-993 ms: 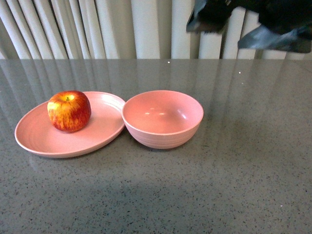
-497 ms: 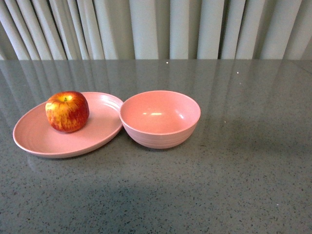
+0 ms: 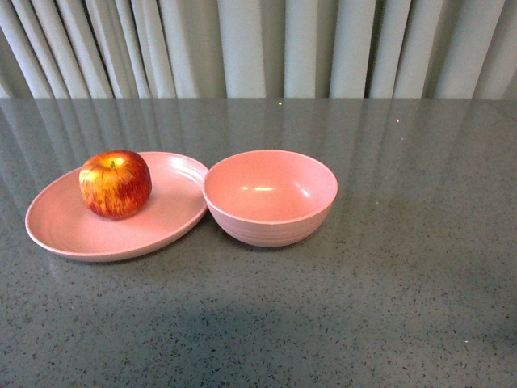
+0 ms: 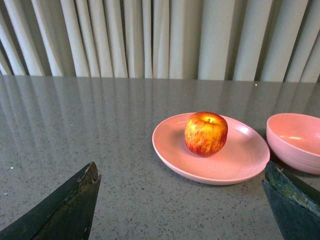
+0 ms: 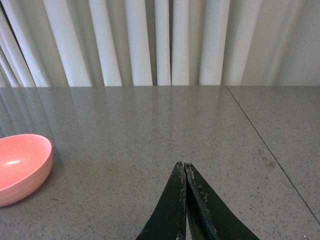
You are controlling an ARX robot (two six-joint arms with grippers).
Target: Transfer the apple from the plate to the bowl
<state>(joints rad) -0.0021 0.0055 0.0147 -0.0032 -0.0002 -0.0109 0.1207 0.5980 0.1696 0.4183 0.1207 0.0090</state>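
Two arms out of front view, dark arm at top right gone since a second ago | grey speckled table (image 3: 404, 283) | wide shallow pink matte plate (image 3: 65, 230) just beside deep round pink matte bowl (image 3: 271, 222) | round red-yellow apple (image 3: 115, 184) on plate, unmoved | left gripper (image 4: 180, 164) spread wide, empty | right gripper (image 5: 183, 165) pinched closed, holding nothing

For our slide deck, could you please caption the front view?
Round red apple resting on a shallow pink matte plate beside an empty deep pink bowl.
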